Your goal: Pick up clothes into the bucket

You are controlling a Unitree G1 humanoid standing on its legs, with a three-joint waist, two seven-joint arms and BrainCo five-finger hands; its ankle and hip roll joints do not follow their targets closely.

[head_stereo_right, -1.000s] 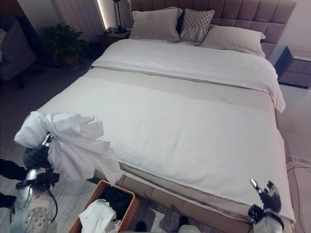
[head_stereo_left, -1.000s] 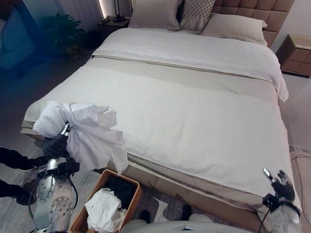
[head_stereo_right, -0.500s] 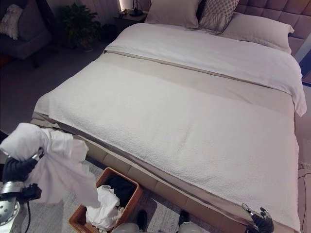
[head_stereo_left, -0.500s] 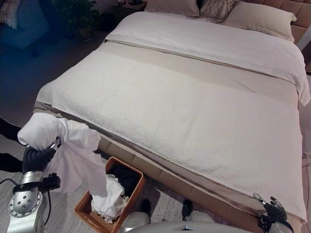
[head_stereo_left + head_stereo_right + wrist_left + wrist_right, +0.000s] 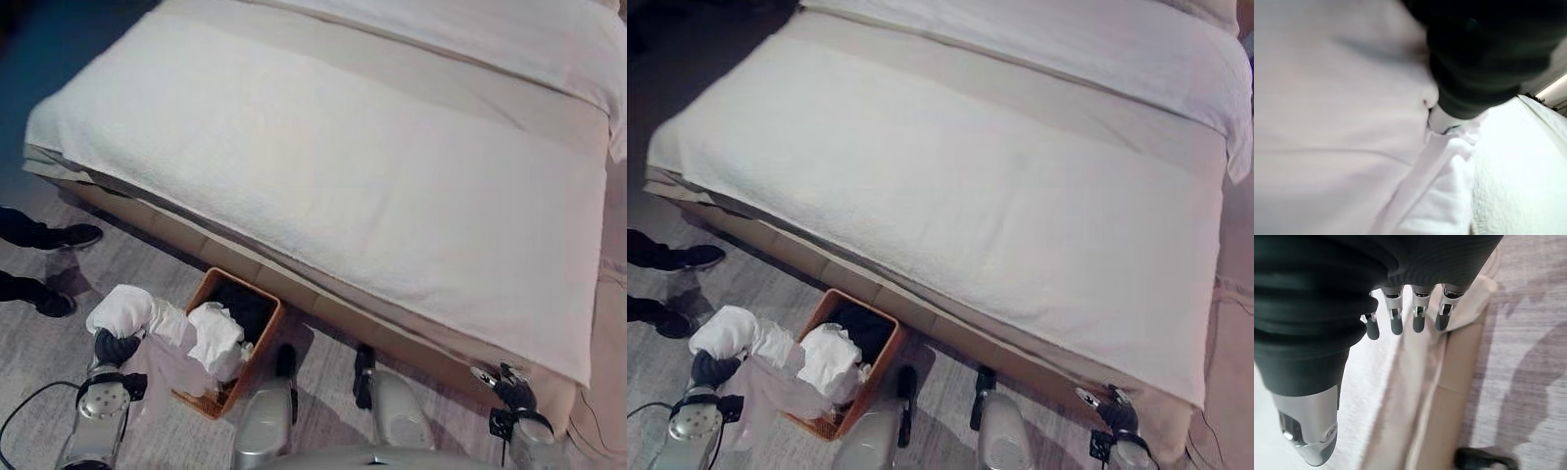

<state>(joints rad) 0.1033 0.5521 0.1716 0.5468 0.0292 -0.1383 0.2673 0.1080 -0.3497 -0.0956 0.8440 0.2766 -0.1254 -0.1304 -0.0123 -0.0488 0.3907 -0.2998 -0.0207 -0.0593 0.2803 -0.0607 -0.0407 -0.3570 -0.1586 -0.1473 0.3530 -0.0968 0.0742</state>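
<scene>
One wide bed (image 5: 372,166) covered in a cream textured quilted blanket is taking up most of the scene, its tan base running along the grey wood-look floor (image 5: 754,284). A rectangular orange-brown woven basket (image 5: 271,311) is sitting on that floor just beside the bed's near edge, holding crumpled white cloth and something dark toward the bed side. A large white garment (image 5: 127,311) is hanging bunched over the left hand (image 5: 115,347), draping down against the basket's outer rim; the fingers are buried in the cloth, so I cannot tell how they are set. A person's dark shoes (image 5: 61,236) are standing on the floor farther left. The right hand (image 5: 1400,318) is hovering by the bed's near right corner, fingers fully open, gripping nothing
</scene>
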